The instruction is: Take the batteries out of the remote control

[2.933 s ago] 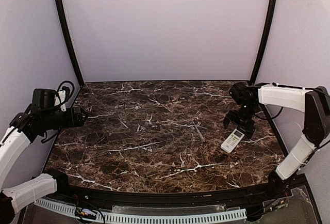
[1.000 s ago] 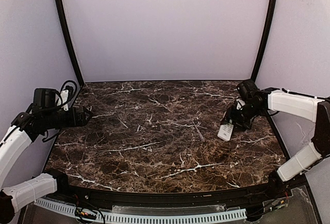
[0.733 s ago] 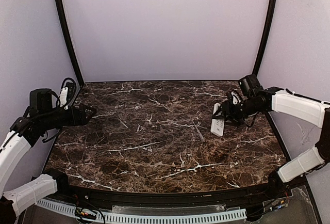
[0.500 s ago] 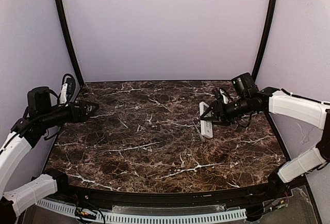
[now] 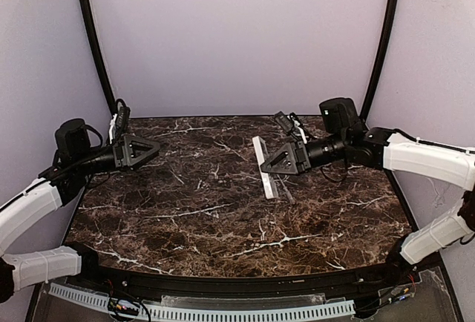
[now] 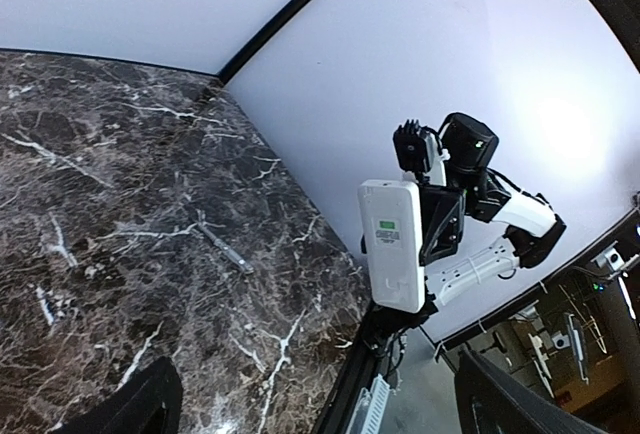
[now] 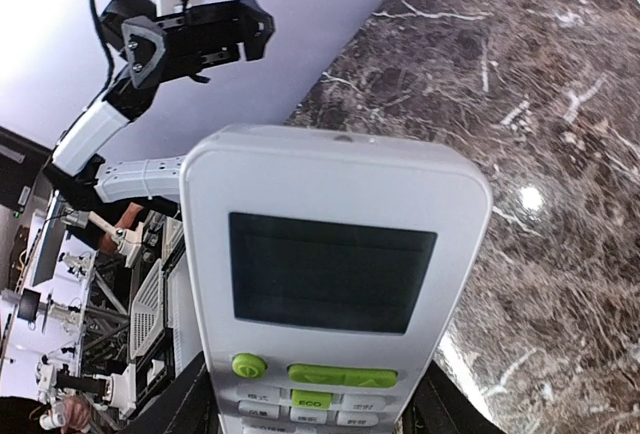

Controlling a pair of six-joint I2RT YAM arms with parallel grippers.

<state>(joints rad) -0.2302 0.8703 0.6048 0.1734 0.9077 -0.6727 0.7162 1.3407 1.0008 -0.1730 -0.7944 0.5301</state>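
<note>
My right gripper is shut on the remote control and holds it in the air over the middle of the table, long axis roughly upright. The right wrist view shows its face, with a dark display and green buttons, between my fingers. From the left wrist, I see its plain white back with a small green label. My left gripper is open and empty, off to the left and pointing toward the remote from a distance. The batteries are hidden.
A thin grey stick-like thing lies on the dark marble tabletop below the remote; it also shows as a thin grey stick in the left wrist view. White walls and black corner posts close in the back and sides.
The right gripper lifted the remote from the table's right side and carried it left to the middle, turning it upright. The left arm swung inward toward the centre.
</note>
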